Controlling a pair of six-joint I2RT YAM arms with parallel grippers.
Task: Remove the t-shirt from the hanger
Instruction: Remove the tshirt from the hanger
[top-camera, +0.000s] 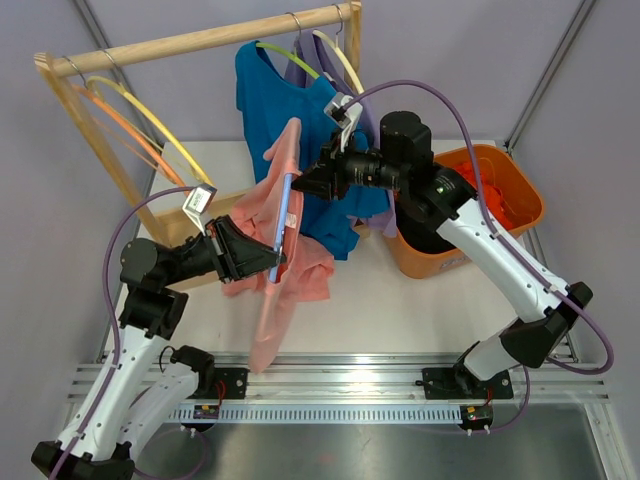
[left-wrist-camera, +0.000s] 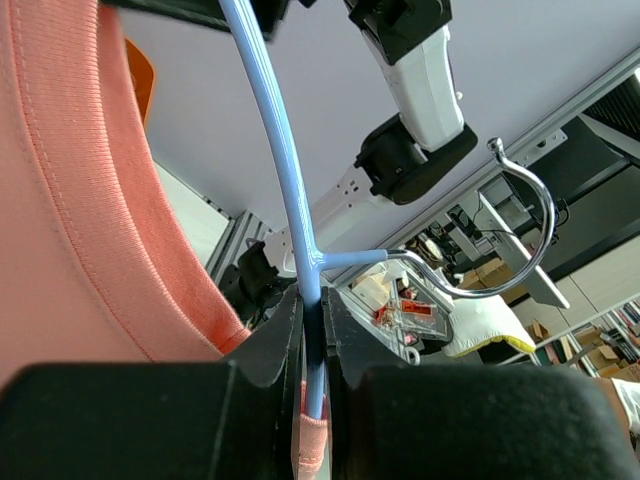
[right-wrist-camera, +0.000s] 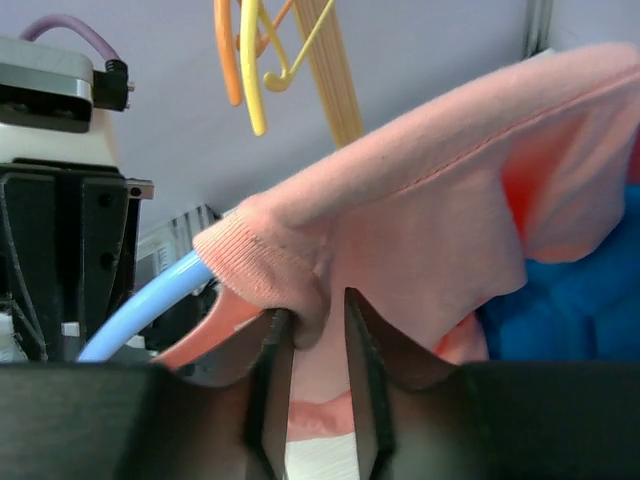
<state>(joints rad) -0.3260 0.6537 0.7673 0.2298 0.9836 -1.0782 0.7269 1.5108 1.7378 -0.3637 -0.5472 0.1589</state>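
Note:
A salmon-pink t-shirt (top-camera: 262, 205) hangs on a light blue hanger (top-camera: 287, 215) held above the table between both arms. My left gripper (top-camera: 272, 262) is shut on the hanger's stem (left-wrist-camera: 312, 300) just below its metal hook (left-wrist-camera: 520, 200), with the shirt's collar (left-wrist-camera: 70, 200) beside it. My right gripper (top-camera: 300, 180) is at the hanger's far end. In the right wrist view its jaws (right-wrist-camera: 310, 310) straddle a fold of the shirt's ribbed collar (right-wrist-camera: 270, 275), a gap still showing between them. The blue hanger arm (right-wrist-camera: 140, 315) pokes out from under the collar.
A wooden clothes rail (top-camera: 200, 40) spans the back, carrying a blue shirt (top-camera: 262, 100), a purple garment (top-camera: 305, 75) and empty yellow and orange hangers (top-camera: 140, 125). An orange bin (top-camera: 505, 185) with clothes stands at the right, behind my right arm.

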